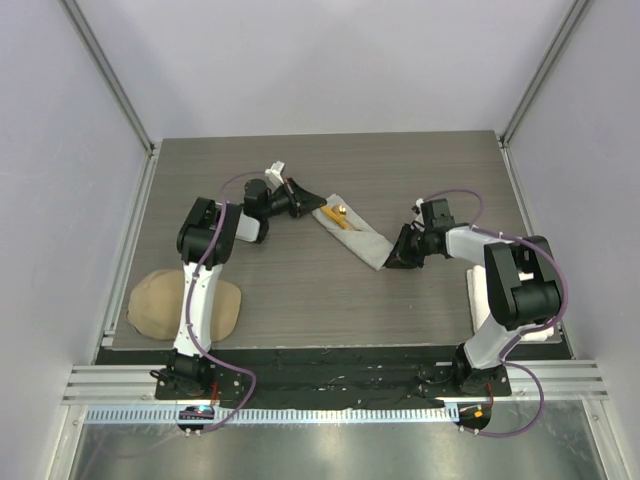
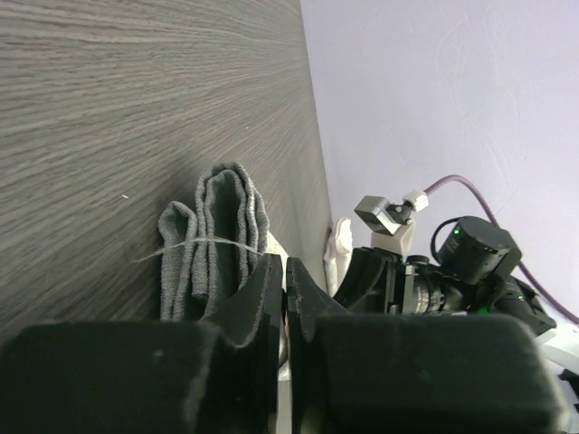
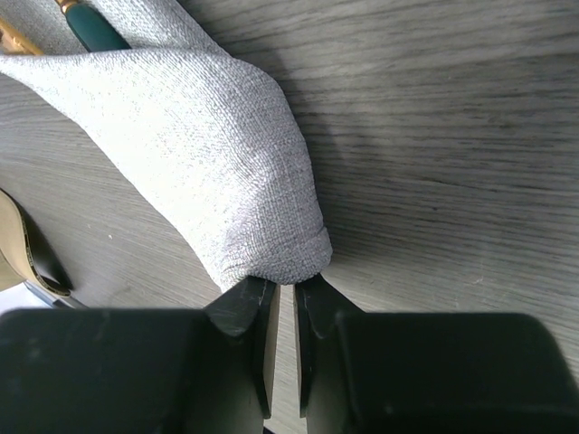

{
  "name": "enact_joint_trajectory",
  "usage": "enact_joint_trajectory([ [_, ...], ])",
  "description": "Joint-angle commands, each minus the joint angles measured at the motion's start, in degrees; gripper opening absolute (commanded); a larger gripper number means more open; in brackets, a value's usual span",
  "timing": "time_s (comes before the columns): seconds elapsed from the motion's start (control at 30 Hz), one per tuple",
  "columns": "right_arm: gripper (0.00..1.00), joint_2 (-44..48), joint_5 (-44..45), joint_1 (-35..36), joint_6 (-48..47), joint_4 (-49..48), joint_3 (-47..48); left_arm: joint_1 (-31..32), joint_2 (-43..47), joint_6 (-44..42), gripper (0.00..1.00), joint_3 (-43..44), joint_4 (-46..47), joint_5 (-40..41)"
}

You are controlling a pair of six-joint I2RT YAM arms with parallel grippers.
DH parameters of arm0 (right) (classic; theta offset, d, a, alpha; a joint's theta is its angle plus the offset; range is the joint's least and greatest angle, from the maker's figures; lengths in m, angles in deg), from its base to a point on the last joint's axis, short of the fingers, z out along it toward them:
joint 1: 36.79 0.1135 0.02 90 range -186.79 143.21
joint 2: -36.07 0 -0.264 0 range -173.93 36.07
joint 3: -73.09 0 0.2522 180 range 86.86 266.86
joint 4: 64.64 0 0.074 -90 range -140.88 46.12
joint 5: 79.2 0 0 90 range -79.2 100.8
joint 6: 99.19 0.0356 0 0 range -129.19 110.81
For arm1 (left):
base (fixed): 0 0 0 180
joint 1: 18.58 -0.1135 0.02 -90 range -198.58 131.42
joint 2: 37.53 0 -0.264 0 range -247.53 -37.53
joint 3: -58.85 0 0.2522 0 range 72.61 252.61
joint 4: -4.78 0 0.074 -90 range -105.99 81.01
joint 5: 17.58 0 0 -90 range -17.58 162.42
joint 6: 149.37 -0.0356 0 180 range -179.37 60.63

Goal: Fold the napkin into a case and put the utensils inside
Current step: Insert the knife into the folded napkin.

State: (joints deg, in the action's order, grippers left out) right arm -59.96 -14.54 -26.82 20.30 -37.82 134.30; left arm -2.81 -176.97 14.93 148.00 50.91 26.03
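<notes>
The light grey napkin (image 1: 355, 238) lies folded as a narrow case, slanting across the middle of the table. At its far-left mouth the utensils stick out: a gold spoon (image 1: 340, 214) and, in the right wrist view, a dark teal handle (image 3: 90, 27). My left gripper (image 1: 305, 203) is at that mouth. Its jaws are shut to a thin slit (image 2: 284, 264), and the cloth's layered folds (image 2: 217, 235) sit just left of them. My right gripper (image 1: 392, 262) is at the near-right end, its fingertips (image 3: 282, 282) pinched on the rounded closed end of the napkin (image 3: 262, 226).
A tan cap (image 1: 160, 305) lies at the table's near-left corner beside the left arm. A white towel (image 1: 478, 295) shows partly under the right arm at the near right. Light walls and metal posts close in the table's back and sides.
</notes>
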Motion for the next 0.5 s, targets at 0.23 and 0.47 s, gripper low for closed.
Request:
enact_joint_trajectory([
  [0.23, 0.23, 6.7, 1.7, 0.2, -1.0, 2.8, -0.9, -0.3, 7.0, -10.9, 0.39, 0.6, -12.9, 0.5],
  [0.47, 0.23, 6.8, 1.3, 0.0, -1.2, 3.0, -1.0, -0.4, 9.8, -16.2, 0.43, 3.1, -23.1, 0.9],
])
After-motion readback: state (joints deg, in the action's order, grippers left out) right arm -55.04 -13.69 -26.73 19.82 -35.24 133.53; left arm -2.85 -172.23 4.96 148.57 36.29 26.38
